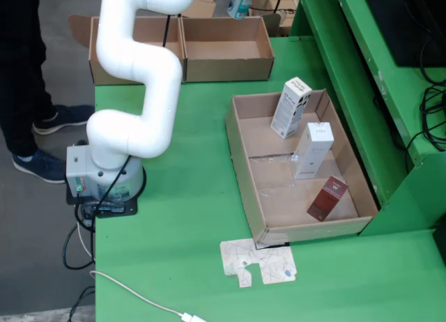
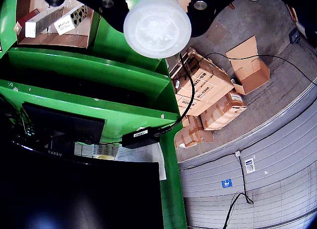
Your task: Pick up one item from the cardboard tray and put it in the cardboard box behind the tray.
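The wrist view looks along a white round bottle (image 2: 157, 23) sitting between the black jaws of my gripper (image 2: 157, 1), which is shut on it. In the still view a blue-white item (image 1: 242, 1), apparently that bottle, shows at the top edge beyond the open cardboard box (image 1: 226, 65); the gripper itself is out of frame there. The cardboard tray (image 1: 240, 162) holds a leaning white carton (image 1: 290, 107), a second white carton (image 1: 313, 150) and a dark red box (image 1: 327, 198). The tray also shows in the wrist view (image 2: 74, 39).
A second open box (image 1: 150, 31) stands left of the first, partly behind my white arm (image 1: 132, 64). A flat cardboard scrap (image 1: 258, 263) and a white cable (image 1: 139, 299) lie near the table's front. A green shelf (image 1: 362, 71) rises on the right. A person's shoes (image 1: 42, 165) are on the left.
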Motion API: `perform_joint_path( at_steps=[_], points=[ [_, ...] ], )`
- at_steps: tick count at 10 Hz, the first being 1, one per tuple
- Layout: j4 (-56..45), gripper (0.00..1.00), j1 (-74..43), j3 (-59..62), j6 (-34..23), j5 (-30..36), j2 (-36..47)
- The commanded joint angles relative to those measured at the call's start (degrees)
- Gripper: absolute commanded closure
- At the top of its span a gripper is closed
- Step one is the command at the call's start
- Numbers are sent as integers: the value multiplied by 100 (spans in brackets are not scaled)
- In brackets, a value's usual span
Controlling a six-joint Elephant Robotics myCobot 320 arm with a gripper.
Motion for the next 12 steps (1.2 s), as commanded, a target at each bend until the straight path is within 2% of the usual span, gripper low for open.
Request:
perform_joint_path(
  at_steps=[1, 2, 3, 4, 5, 6, 7, 8, 9, 10, 12],
  points=[
    [96, 100, 26, 123, -27, -75, 115],
    [96, 100, 26, 123, -27, -75, 114],
    [1894, 100, 222, 123, -740, -576, -589],
    [2658, 100, 164, 123, -904, -230, -892],
    [2660, 100, 164, 123, -847, -227, -975],
    [1637, 100, 237, 123, -338, -335, -801],
    [1637, 100, 237, 123, -338, -335, -801],
    [958, 100, 291, 123, 58, -61, -650],
    [958, 100, 291, 123, 58, -61, -650],
    [250, 100, 312, 123, 395, 201, -424],
    [-49, 100, 307, 123, 528, 314, -327]
  ],
)
